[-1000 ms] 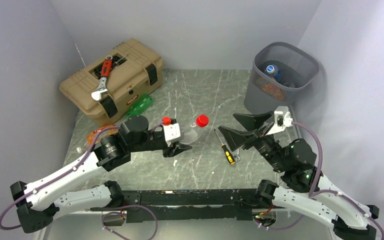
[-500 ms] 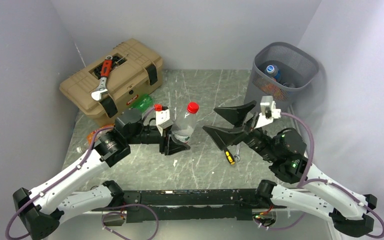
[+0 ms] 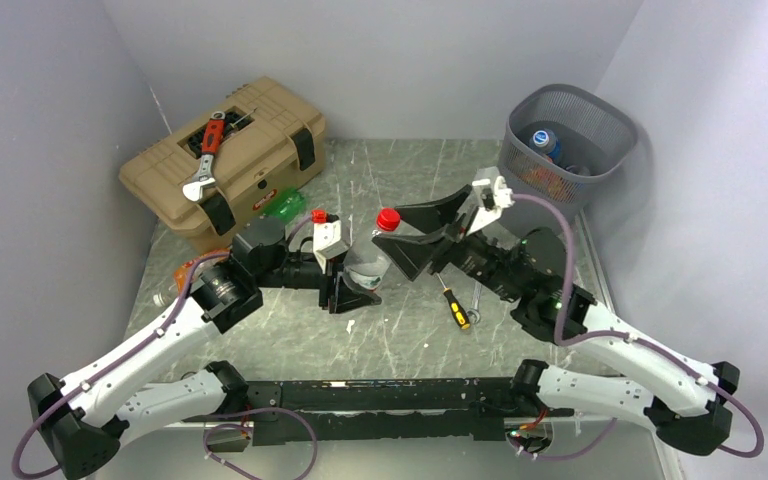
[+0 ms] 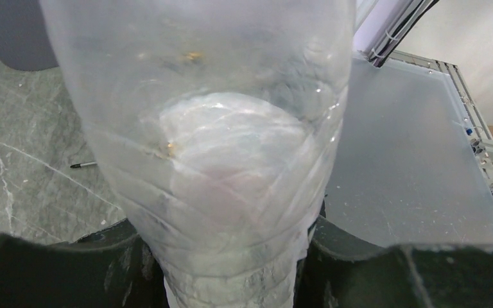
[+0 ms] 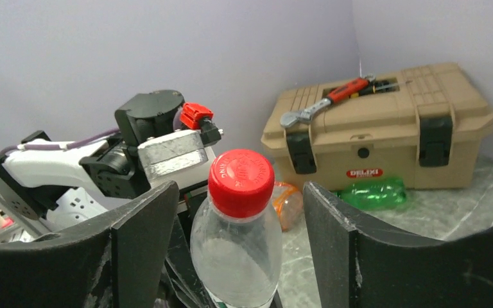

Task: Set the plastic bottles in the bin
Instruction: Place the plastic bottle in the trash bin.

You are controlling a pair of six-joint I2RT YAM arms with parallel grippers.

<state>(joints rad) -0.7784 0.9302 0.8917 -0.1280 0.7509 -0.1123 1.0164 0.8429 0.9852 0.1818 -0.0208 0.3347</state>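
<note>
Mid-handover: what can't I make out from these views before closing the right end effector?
- Left wrist: the clear bottle fills the view; left end effector finger contact is cut off at the bottom edge.
- Right wrist: its lower body is cut off by the frame edge.
- Top external: orange bottle mostly hidden behind the left arm; bin contents too small to count.

Mid-table, the left gripper [image 3: 353, 288] clamps a clear red-capped bottle [image 3: 368, 258] upright, and the right gripper [image 3: 390, 230] is spread wide, its fingers flanking the bottle's top. Far right stands the grey mesh bin [image 3: 572, 92] — bottles inside.
</note>
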